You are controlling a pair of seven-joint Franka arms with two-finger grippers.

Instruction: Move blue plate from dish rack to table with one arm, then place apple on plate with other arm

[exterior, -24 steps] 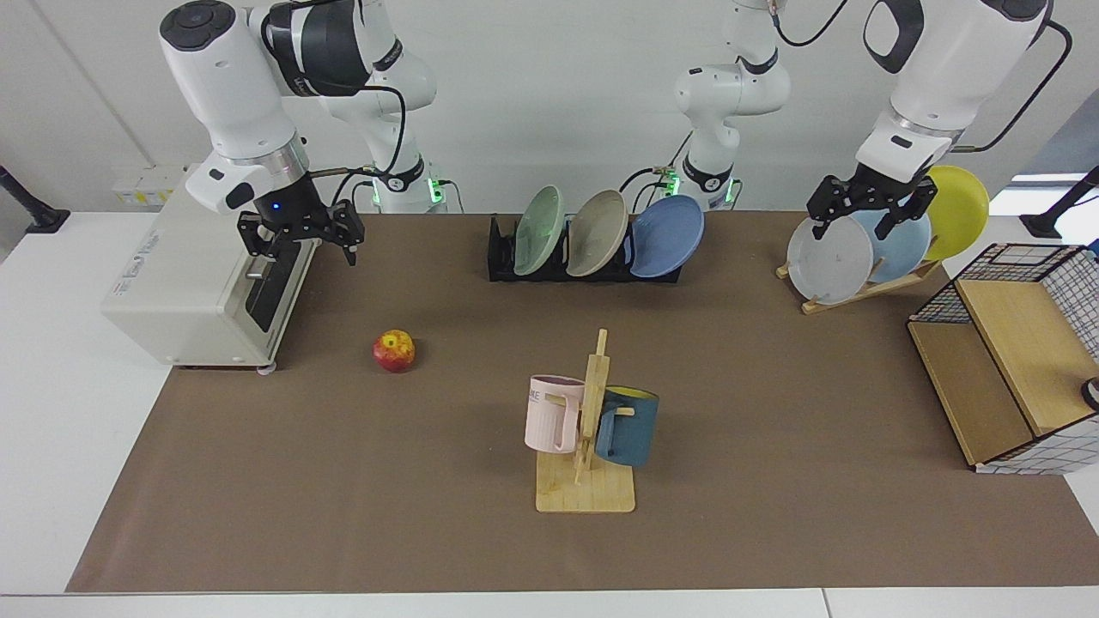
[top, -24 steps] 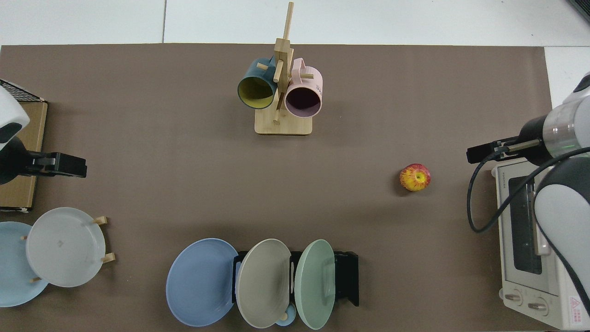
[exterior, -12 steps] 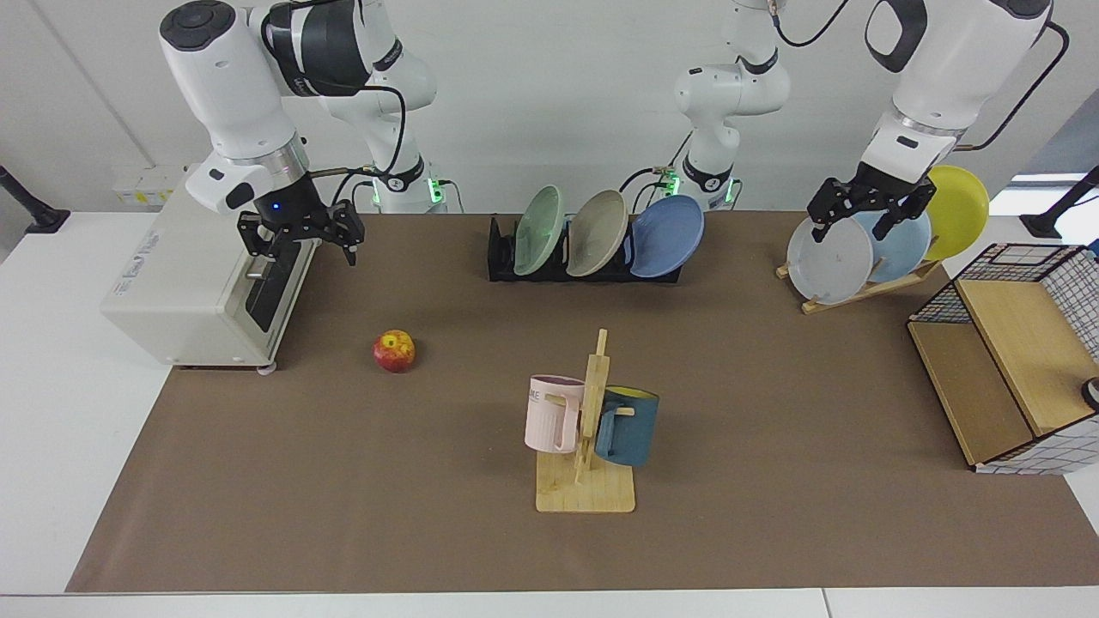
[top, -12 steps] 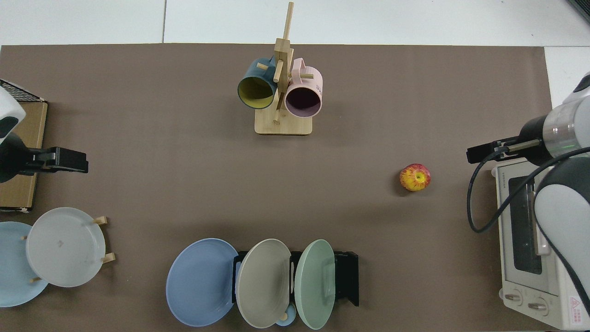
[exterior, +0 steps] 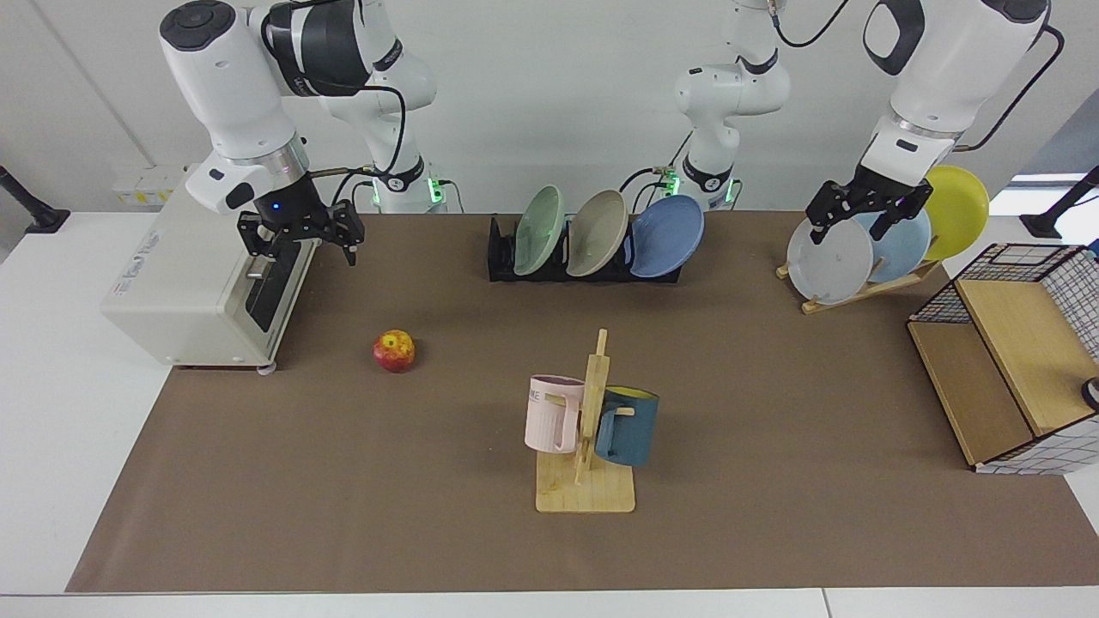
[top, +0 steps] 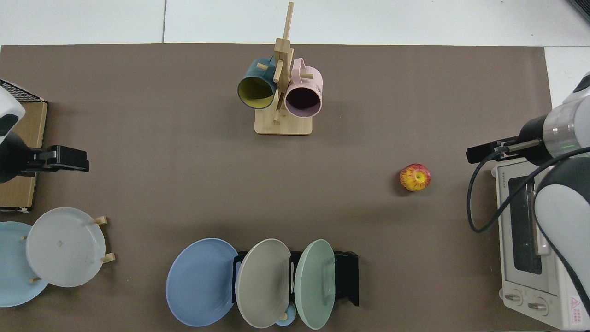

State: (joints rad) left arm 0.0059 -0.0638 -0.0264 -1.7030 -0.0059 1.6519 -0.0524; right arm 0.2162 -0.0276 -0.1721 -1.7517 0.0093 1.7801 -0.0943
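1. Nothing is grasped yet: the round periwinkle-blue plate (exterior: 667, 235) leans in the low black slotted dish rack (exterior: 502, 251), and the small red-yellow apple (exterior: 393, 350) lies on the brown-matted bench (exterior: 773, 412).
2. The left gripper (exterior: 867, 209) hangs over the wooden plate stand (exterior: 859, 290), jaws open; the right gripper (exterior: 300, 232) waits by the white oven (exterior: 185, 283), jaws open and empty.
3. The next move likely calls for the left arm to reach the blue plate's rim.

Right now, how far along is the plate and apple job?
Nothing is done yet. The blue plate leans in the dish rack, and the apple sits on the table. The left gripper hangs open by the wooden plate stand; the right gripper waits open by the toaster oven. Both moves remain.
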